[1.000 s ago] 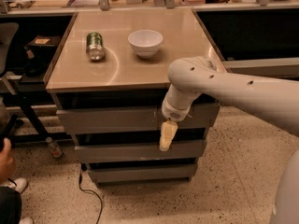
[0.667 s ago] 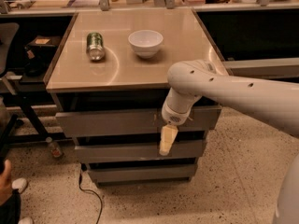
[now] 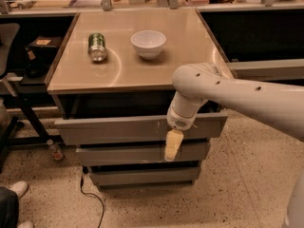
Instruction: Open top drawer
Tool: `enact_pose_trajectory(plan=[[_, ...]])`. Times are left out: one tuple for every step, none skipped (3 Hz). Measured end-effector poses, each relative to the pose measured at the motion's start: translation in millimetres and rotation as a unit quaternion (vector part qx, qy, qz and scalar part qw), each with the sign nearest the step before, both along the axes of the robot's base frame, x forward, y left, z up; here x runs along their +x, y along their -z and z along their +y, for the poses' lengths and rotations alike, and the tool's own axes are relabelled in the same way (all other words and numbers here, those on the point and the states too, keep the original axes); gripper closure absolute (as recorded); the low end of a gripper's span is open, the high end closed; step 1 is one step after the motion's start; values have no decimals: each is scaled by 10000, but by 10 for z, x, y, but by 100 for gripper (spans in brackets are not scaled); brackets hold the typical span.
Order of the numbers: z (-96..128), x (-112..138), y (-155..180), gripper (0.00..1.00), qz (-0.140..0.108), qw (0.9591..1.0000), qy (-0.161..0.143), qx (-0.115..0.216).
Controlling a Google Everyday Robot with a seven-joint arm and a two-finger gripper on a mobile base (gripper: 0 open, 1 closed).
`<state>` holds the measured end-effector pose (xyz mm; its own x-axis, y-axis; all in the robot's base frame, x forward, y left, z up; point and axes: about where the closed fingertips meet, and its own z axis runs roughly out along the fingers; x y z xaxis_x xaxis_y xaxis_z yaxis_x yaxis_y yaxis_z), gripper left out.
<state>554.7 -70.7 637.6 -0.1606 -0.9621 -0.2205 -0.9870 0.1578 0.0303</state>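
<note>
The desk [image 3: 190, 46] is glossy tan; on it lie a green can [image 3: 97, 46] with a silver end and a plain white bowl [image 3: 148, 43]; the top drawer [image 3: 114, 129] is flat grey with small pale scratches right of centre; the pale yellow gripper [image 3: 172, 148] hangs in front of its lower edge, under an off-white arm [image 3: 247, 99] dotted with dark holes; the floor [image 3: 247, 184] is beige, finely speckled.

The arm [image 3: 247, 96] is seen as a thick, smooth, off-white tube w/ a rounded joint housing; a few small dark dots are scattered along the shell. A short cylindrical wrist section [image 3: 182, 114] is ringed w/ a thin grey band near its lower end. The gripper [image 3: 172, 146] is coloured pale yellow, tapered & blunt-tipped, and is found below the front edge of the tabletop [image 3: 185, 56], towards the front-right corner. A pale curved body panel [image 3: 295, 205] is glimpsed at btm right.
</note>
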Motion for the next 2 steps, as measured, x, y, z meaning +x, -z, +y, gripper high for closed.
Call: enact_pose_trajectory(plan=[[-109, -233, -101, 0, 194, 9997, 160, -27], [-450, -772, -154, 0, 564, 9973, 367, -292]])
